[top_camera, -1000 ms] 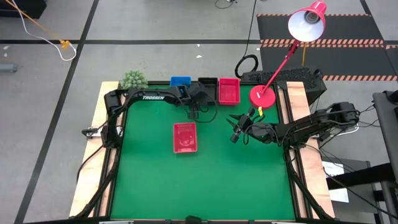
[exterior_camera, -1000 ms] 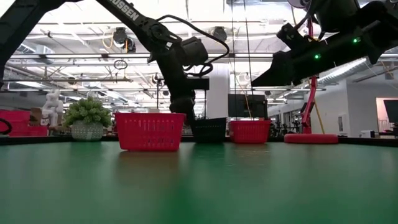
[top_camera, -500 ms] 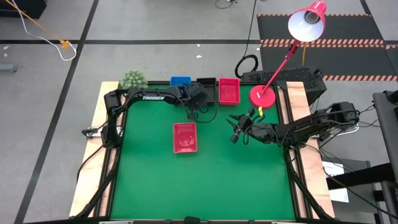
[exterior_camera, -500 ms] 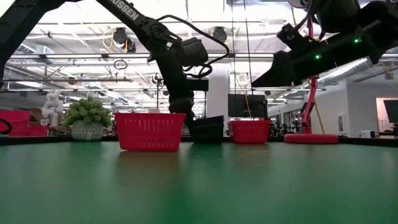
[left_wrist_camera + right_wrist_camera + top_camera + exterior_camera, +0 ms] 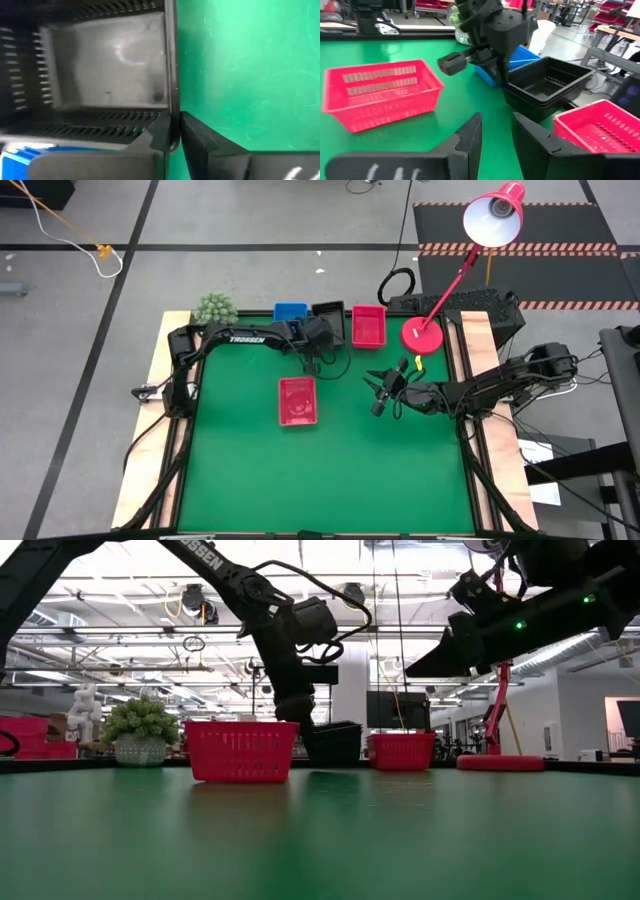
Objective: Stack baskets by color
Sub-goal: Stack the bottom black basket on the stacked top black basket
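Showing two red baskets [image 5: 298, 400] [image 5: 368, 326], a blue stack [image 5: 290, 311], a black stack [image 5: 547, 85]; left gripper [image 5: 172, 131] pinching black rim, right gripper [image 5: 378, 393] spread.

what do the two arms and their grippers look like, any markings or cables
Both arms are dark, jointed links. The left arm carries white lettering along its link and a looping black cable near the wrist. The right arm shows small green lights. The right gripper has flat, tapered black fingers.
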Controlling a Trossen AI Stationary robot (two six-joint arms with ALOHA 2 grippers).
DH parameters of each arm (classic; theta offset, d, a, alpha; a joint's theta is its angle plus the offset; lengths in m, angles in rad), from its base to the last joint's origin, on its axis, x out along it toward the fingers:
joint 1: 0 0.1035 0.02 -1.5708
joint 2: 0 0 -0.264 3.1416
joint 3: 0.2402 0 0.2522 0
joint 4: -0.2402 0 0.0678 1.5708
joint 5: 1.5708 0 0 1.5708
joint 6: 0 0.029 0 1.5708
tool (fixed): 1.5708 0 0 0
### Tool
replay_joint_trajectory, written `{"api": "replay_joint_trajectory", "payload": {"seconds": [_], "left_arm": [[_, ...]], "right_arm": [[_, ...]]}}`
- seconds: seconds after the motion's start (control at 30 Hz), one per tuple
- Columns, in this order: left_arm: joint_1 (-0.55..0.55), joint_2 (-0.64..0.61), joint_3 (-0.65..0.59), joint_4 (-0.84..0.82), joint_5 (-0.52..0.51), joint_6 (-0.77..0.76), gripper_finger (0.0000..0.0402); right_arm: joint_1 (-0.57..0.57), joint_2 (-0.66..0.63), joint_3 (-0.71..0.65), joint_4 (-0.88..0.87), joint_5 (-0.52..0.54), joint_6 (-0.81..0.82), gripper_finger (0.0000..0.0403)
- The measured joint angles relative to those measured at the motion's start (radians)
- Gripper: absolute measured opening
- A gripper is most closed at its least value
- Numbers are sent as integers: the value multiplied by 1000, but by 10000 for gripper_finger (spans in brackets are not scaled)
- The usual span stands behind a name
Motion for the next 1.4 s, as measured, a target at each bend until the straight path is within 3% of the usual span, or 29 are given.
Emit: {"api": "replay_joint_trajectory", "payload": {"seconds": [0.3, 0.47, 1.4], "left_arm": [[1, -1, 0, 1, -30, 14, 76], [1, -1, 0, 1, -30, -11, 78], [-7, -58, 0, 17, 9, -128, 79]], "right_arm": [[47, 0, 0, 0, 5, 42, 100], [75, 0, 0, 0, 55, 45, 100], [81, 0, 0, -16, 56, 57, 100]]}}
